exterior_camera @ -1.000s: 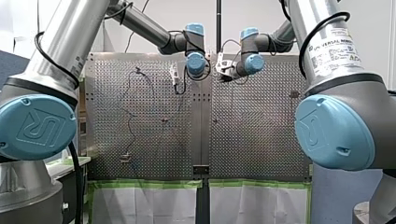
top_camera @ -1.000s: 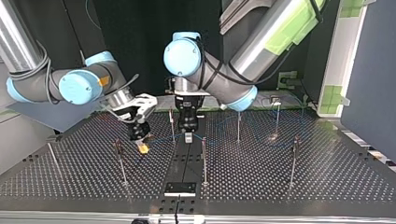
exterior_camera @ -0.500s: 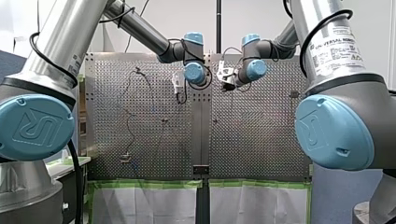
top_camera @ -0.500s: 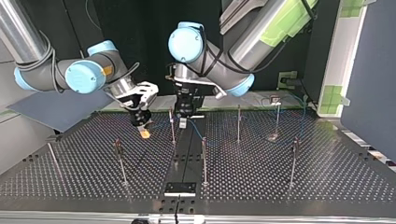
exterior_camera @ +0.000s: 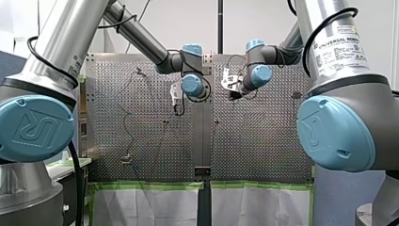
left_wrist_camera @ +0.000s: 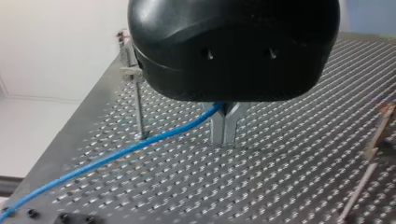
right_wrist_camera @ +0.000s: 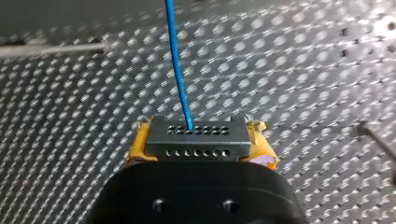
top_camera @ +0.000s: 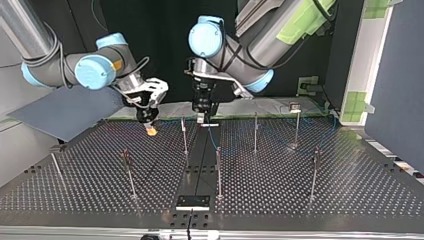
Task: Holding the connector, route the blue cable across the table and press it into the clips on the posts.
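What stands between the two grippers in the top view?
One thin post, between my right gripper and my left gripper; the top view shows it.

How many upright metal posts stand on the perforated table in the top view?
7. Far row: three thin metal posts. Near row: four. Others may be hidden.
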You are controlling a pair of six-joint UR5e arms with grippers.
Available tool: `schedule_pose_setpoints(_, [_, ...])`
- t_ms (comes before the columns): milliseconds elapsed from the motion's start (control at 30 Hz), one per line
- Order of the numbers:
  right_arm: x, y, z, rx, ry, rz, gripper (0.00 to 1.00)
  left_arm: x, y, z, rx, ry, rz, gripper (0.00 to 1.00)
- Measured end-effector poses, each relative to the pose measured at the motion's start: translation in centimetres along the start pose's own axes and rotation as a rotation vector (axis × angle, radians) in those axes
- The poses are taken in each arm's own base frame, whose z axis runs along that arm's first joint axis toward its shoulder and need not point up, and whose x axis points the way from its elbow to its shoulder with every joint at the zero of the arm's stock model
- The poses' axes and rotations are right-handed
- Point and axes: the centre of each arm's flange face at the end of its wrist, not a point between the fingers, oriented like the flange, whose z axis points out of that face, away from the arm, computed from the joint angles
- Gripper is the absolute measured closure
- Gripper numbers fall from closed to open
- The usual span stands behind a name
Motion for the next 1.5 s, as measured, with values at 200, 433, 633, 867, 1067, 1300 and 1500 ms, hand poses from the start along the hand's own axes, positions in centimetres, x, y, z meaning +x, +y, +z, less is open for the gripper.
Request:
schedule_pose_setpoints(200, [-2.6,0.2,-0.9,-0.011,-0.051,-0.041,1.00,2.5,0.4,-1.3,0.045,0.041,0.019,1.00])
schedule_pose_setpoints(433, [-5.2,0.4,-1.9,-0.014,-0.089,-0.061,1.00,7.0,1.0,-2.9,0.079,0.124,0.062,1.00])
schedule_pose_setpoints(633, [-5.8,0.4,-2.2,-0.002,-0.098,-0.060,1.00,11.2,1.9,-3.9,0.076,0.177,0.064,1.00])
schedule_pose_setpoints(867, [-6.6,0.4,-2.5,0.004,-0.112,-0.047,1.00,13.9,2.4,-3.3,0.074,0.194,0.057,1.00])
schedule_pose_setpoints(1067, [-7.4,0.4,-2.6,0.020,-0.106,-0.021,1.00,13.3,2.0,-1.8,0.092,0.165,0.038,1.00])
schedule_pose_setpoints(1300, [-8.9,1.2,-2.2,0.014,-0.107,-0.005,1.00,12.2,1.4,-0.5,0.110,0.137,0.005,1.00])
schedule_pose_setpoints(1500, [-9.8,3.0,-1.7,-0.013,-0.098,0.013,1.00,11.9,1.6,0.1,0.109,0.131,-0.004,1.00])
